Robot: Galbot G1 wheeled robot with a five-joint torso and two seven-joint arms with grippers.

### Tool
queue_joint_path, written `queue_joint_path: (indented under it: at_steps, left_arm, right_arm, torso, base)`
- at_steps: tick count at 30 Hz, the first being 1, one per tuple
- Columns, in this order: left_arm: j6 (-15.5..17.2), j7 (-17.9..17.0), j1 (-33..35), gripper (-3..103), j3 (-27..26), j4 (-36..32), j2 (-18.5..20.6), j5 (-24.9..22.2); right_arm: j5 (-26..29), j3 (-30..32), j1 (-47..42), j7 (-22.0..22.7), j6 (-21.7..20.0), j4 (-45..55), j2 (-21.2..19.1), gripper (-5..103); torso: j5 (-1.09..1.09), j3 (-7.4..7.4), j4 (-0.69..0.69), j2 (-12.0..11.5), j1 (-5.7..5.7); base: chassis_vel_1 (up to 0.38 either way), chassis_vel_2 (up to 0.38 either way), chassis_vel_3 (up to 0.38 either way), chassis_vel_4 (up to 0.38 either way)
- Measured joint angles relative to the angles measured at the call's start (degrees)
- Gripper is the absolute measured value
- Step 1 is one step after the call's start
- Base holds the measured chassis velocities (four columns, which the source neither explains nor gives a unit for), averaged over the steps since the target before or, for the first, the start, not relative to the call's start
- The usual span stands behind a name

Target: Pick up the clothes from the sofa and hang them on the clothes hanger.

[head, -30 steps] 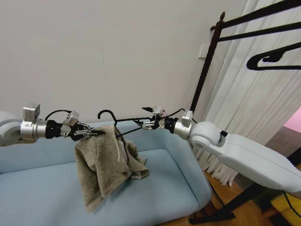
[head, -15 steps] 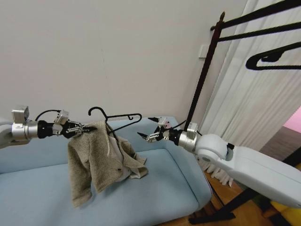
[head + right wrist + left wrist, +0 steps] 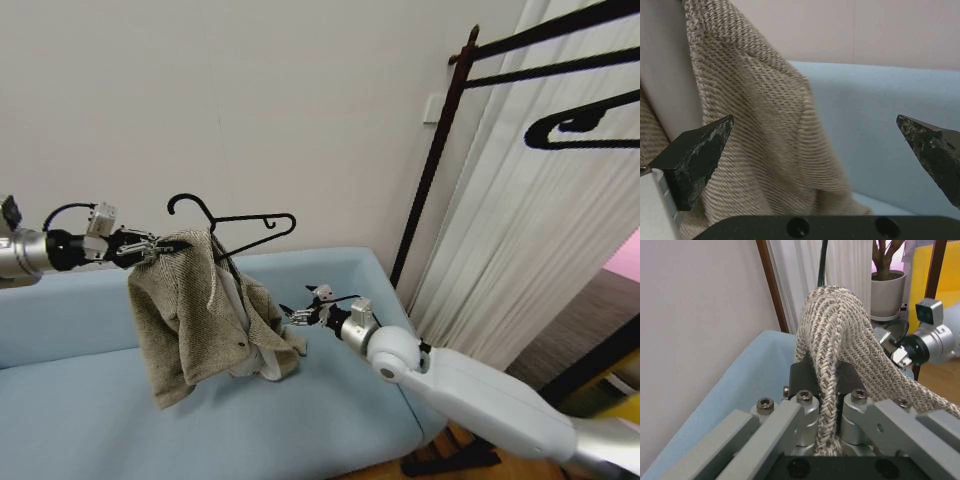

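Observation:
A beige knit cardigan point(image 3: 190, 305) hangs half on a black hanger point(image 3: 240, 222) above the light blue sofa point(image 3: 90, 420). My left gripper point(image 3: 150, 246) is shut on the cardigan's shoulder at the hanger's left end; in the left wrist view the knit point(image 3: 832, 340) is pinched between the fingers point(image 3: 805, 402). My right gripper point(image 3: 297, 316) is open, low beside the cardigan's hanging hem, just above the seat. Its wrist view shows both fingertips point(image 3: 695, 155) spread wide, with the cardigan point(image 3: 755, 125) close in front.
A dark clothes rack point(image 3: 440, 140) stands right of the sofa, with another black hanger point(image 3: 580, 125) on its upper bar. White curtains point(image 3: 520, 230) hang behind it. A potted plant point(image 3: 887, 295) stands on the floor farther off. The wall is close behind the sofa.
My right gripper moved away from the hanger's right end, opened wider and dropped to the cardigan's hem. The left arm carried hanger and cardigan leftward and slightly up.

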Motion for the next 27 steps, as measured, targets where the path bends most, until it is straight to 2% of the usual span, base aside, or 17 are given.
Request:
queue_joint_path:
  at_steps: [4, 9, 12, 19, 22, 25, 27]
  left_arm:
    - [-0.34, 0.4, 0.2, 4, -0.01, 0.69, 1.42, -1.39]
    - [-0.42, 0.04, 0.35, 4, -0.01, 1.15, 1.94, -2.11]
    - [-0.22, -0.33, 0.4, 4, -0.01, 1.08, 2.0, -2.77]
    - [0.11, -1.2, 0.71, 4, 0.07, 0.7, 1.88, -3.48]
    - [0.23, -1.37, 0.76, 4, 0.1, 0.73, 1.83, -3.61]
    - [0.52, -1.98, 0.8, 4, 0.12, 1.13, 1.57, -4.44]
    - [0.58, -2.07, 0.79, 4, 0.12, 1.13, 1.41, -4.71]
  right_arm:
    - [1.98, -0.04, -0.89, 3.94, -0.41, 3.17, 1.82, 100]
    - [1.6, -1.45, -0.58, 7.51, -1.33, 6.29, 3.82, 100]
    - [-1.4, -3.46, 0.61, 9.7, -2.58, 6.2, 6.4, 100]
    - [-8.29, -8.36, 3.06, 11.08, -5.38, 3.81, 10.57, 100]
    - [-9.66, -9.54, 3.55, 11.73, -5.83, 3.52, 11.05, 100]
    - [-14.68, -12.17, 4.15, 12.53, -6.82, 1.75, 11.53, 100]
    - [-15.84, -12.55, 4.14, 13.42, -7.2, 0.5, 12.03, 100]
  torso:
    - [-0.01, -0.01, -0.01, 0.0, 0.0]
    - [-0.01, -0.02, -0.02, 0.0, 0.0]
    - [-0.01, -0.01, 0.0, 0.0, 0.0]
    - [-0.01, -0.01, 0.0, 0.0, 0.0]
    - [-0.01, -0.01, 0.0, 0.0, 0.0]
    - [-0.01, -0.02, -0.01, 0.0, 0.0]
    - [-0.01, -0.01, -0.01, 0.0, 0.0]
  base:
    - [0.0, 0.0, 0.0, 0.0]
    - [0.0, 0.0, 0.0, 0.0]
    - [0.0, 0.0, 0.0, 0.0]
    - [0.0, 0.0, 0.0, 0.0]
    - [0.0, 0.0, 0.0, 0.0]
    - [0.0, 0.0, 0.0, 0.0]
    - [0.0, 0.0, 0.0, 0.0]
